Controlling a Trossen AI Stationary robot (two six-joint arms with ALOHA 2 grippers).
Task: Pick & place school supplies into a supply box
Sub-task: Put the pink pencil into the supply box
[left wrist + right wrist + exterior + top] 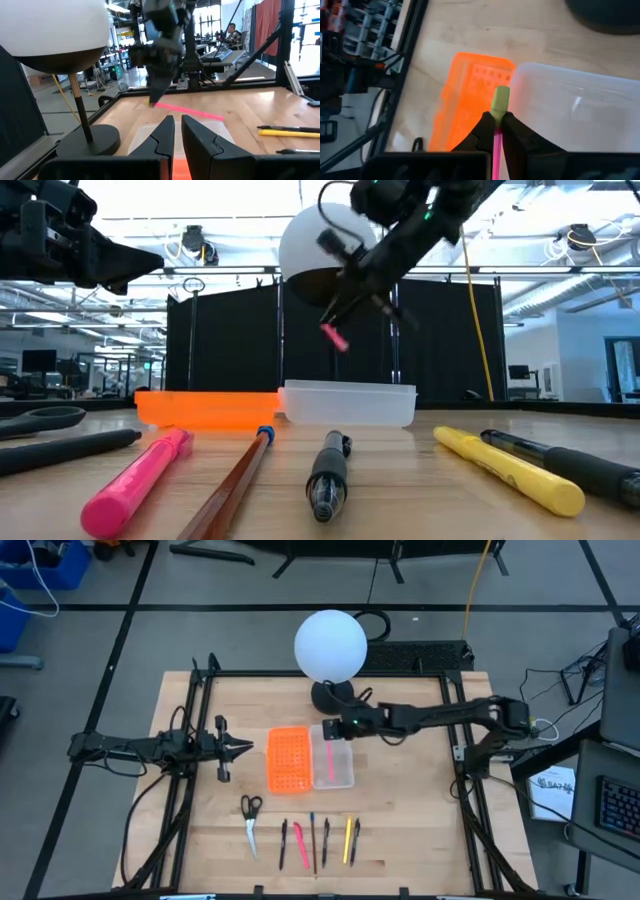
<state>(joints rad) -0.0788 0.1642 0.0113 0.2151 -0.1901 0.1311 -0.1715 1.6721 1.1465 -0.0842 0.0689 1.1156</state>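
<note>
Nearest row: pens and pencils lie side by side along the lower middle of the high view, among them a black pen [283,844], a pink marker [298,845], a brown pencil [312,840], a dark pen [325,841], a yellow pen [348,840] and another black pen [356,838]; none touches the one beside it.
Scissors: black-handled scissors [250,822] lie to the left of that row, handles toward the middle of the table, silver blades pointing to the lower edge.
Orange perforated piece: the orange perforated piece [289,759] lies flat at the centre of the high view, its long side touching the clear tray.
Supply box: the clear tray [343,772] sits just right of the orange piece at the centre of the table.
Held item: a pink-red pen [329,762] with a yellow-green tip hangs in the air over the tray, tilted, as the low view shows.
Right gripper: the right gripper [496,119] is above the tray's far end, its fingers pinching the pink-red pen near the tip.
Left gripper: the left gripper [246,747] waits at centre left of the high view, just left of the orange piece, fingers nearly together with a narrow gap and nothing between them.
Lamp: a white globe lamp [331,645] on a dark base stands beyond the tray, upper centre.
</note>
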